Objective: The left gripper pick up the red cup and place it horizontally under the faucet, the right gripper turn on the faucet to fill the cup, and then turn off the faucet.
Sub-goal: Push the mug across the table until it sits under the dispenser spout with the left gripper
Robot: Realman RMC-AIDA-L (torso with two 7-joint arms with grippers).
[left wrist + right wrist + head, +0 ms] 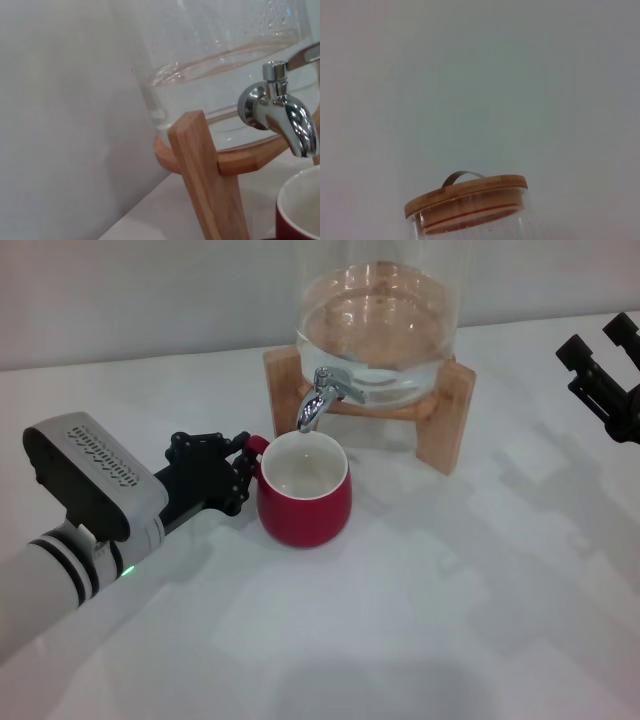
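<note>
The cup [304,490] stands upright on the table [430,620] directly beneath the faucet [322,397] spout, at 6 o'clock from the jar [380,330] on its wooden stand [445,430]. The left gripper [238,475] sits at the cup's 9 o'clock, its fingers closed on the handle. The right gripper [600,365] hangs at the jar's 3 o'clock, well apart from the faucet, jaws wide and holding nothing.

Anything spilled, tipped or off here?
Nothing stands out. The red cup sits upright under the faucet, left gripper at its handle, no water on the table. The right gripper is off to the side.
</note>
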